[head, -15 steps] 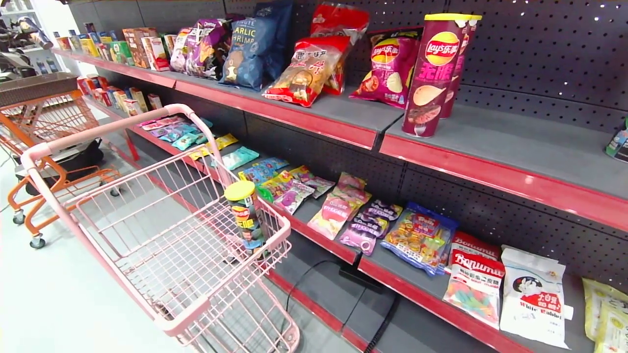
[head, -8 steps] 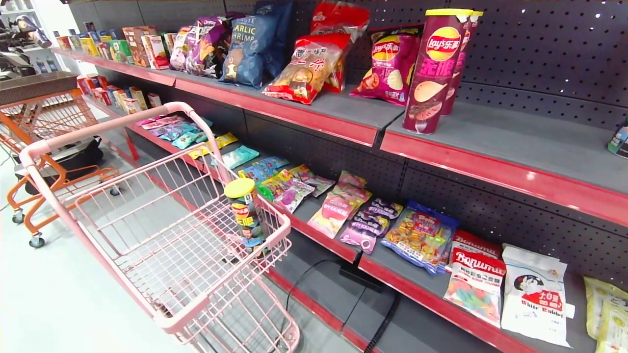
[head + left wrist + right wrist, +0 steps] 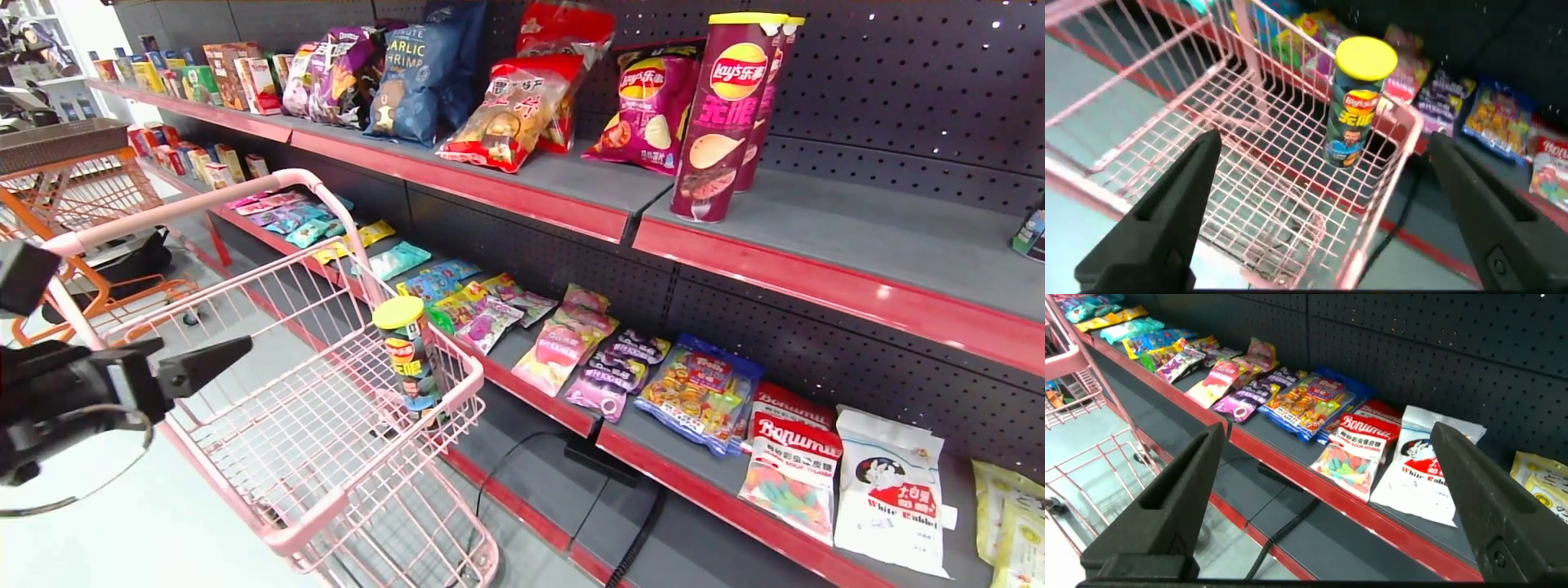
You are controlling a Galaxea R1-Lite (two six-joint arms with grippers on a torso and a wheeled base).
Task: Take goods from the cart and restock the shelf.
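My head camera: pink cart (image 3: 302,523) parked beside the snack shelf (image 3: 824,290), one can on board.

I see a can with a yellow lid (image 3: 406,355) standing upright in the cart's corner nearest the shelf, close against the wire wall. My left gripper (image 3: 196,366) hangs over the handle end of the cart, well apart from that can. On the upper board two tall purple cans (image 3: 718,114) stand upright, one just behind the other, with snack bags (image 3: 506,114) leaning to their left. The lower board carries flat candy packets (image 3: 694,392) in a row. An orange cart (image 3: 77,192) sits behind the pink one, and a black cable (image 3: 522,461) lies along the bottom board.
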